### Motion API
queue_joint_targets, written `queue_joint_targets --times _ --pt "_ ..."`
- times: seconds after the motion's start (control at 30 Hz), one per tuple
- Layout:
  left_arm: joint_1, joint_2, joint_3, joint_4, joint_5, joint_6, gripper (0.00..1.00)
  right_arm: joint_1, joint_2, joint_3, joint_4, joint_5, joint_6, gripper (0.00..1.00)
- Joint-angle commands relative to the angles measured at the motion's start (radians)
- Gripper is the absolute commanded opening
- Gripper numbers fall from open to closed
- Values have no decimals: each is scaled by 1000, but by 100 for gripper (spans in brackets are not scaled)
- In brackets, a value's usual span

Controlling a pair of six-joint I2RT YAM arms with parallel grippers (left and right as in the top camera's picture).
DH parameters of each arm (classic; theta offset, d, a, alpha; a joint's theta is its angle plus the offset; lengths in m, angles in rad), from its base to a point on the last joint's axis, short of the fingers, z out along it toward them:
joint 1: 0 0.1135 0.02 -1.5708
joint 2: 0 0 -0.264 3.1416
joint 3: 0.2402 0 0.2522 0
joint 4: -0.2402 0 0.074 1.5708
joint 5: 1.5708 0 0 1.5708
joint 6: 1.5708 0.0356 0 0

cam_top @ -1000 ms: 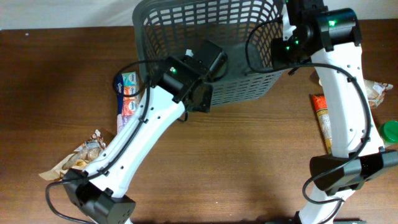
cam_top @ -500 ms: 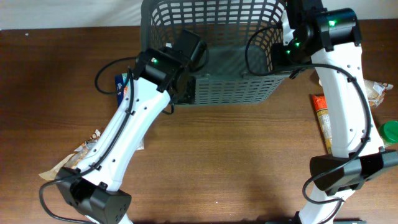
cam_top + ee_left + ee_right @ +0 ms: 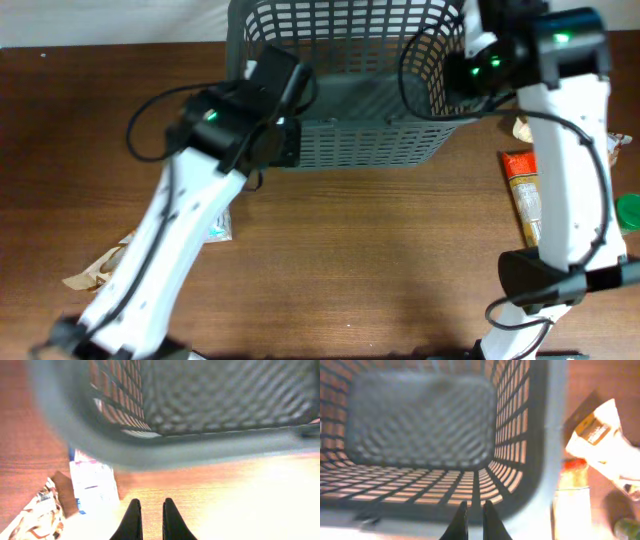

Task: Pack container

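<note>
Left claw (image 3: 148,506) clenched, outside container (image 3: 370,146), facing wall; right claw (image 3: 472,508) clenched above rim, pointing inside.

The container (image 3: 360,145) is a large dark grey plastic basket with lattice-slotted walls and a thick rectangular rim. It stands at 12 o'clock on the table (image 3: 350,260), mouth upward, its long sides running from 9 to 3 o'clock. Its far end at 12 o'clock runs past the frame edge overhead. The wall facing 6 o'clock shows its slotted outer face. The left wrist view catches a blurred stretch of the rim (image 3: 200,450). The right wrist view looks down onto the criss-cross patterned floor (image 3: 420,420).
</note>
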Motion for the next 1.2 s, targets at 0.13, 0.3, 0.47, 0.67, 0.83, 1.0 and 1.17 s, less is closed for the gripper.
queue_joint_targets --times 0.13,0.3,0.47,0.67,0.83,1.0,1.17 --pt "31 -261 -2 -30 -197 23 100 -79 -126 235 -76 29 5 99" --pt "194 -356 -2 -50 -232 23 99 -284 -238 220 -76 28 31 99" --pt "471 -354 -3 -63 -69 91 99 -515 -334 106 -76 -50 50 99" --pt "716 -281 -3 -53 137 127 99 -671 -454 -237 -76 -77 13 99" --pt "769 -198 -3 -53 142 127 99 -694 -454 -522 -53 -73 6 99" --pt "769 -147 -3 -53 143 127 99 -720 -415 -621 23 85 186 99" --pt "769 -121 -3 -83 143 127 99 -814 -333 -622 72 100 309 99"
